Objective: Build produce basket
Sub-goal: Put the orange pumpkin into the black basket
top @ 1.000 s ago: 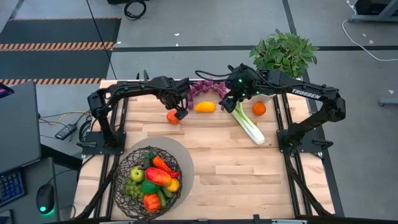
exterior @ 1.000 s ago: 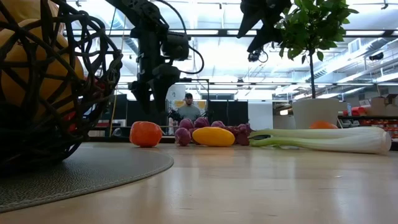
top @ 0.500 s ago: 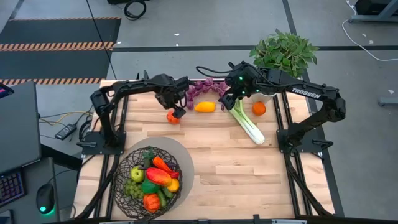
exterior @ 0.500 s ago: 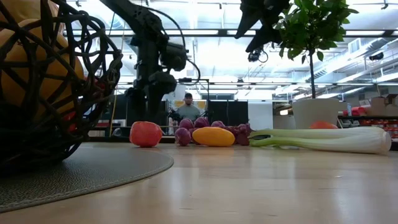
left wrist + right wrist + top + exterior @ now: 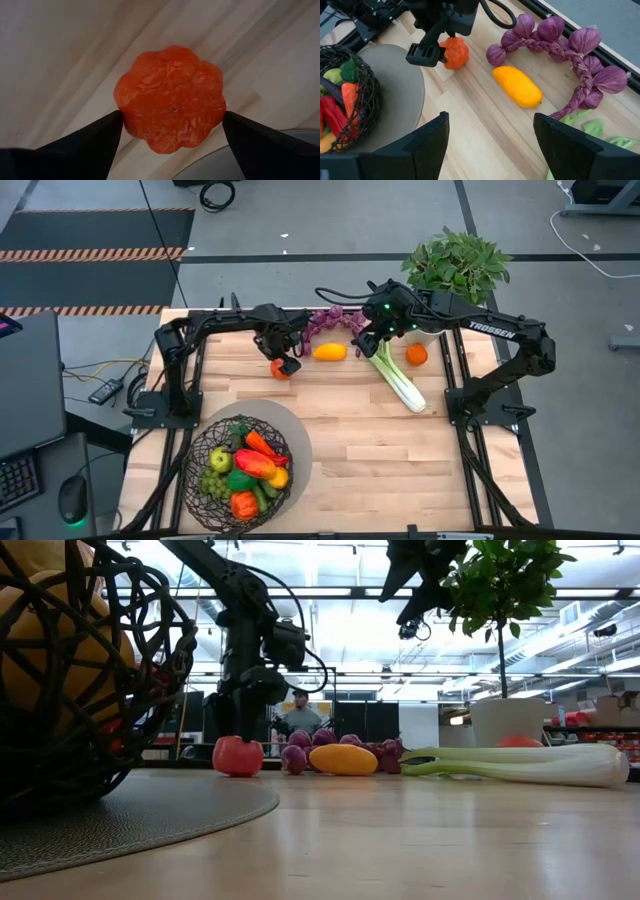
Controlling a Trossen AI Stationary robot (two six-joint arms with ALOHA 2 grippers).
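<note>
Red-orange and wrinkled, the tomato lies on the wooden table near its far edge, just beside the left end of the row of produce that is not yet collected. It sits directly between the two fingers of the left gripper, one finger on each side of it. In the left wrist view the fingers stand wide and seem to come up against its sides, but I cannot tell if they already press on it, so I judge it is not yet held. The tomato is round, so it has no long axis to align with; what matters is only that it is centred between the fingers, and it is. The left arm reaches across from its base, with the wrist bent down so the fingers point at the table from above.

Next along the row are the yellow lemon, the purple onions, the celery and an orange. The right gripper hovers above the celery's leafy end, its fingers apart and holding nothing. The basket stands on a grey mat at the near left, already holding several pieces, well apart from the tomato.
</note>
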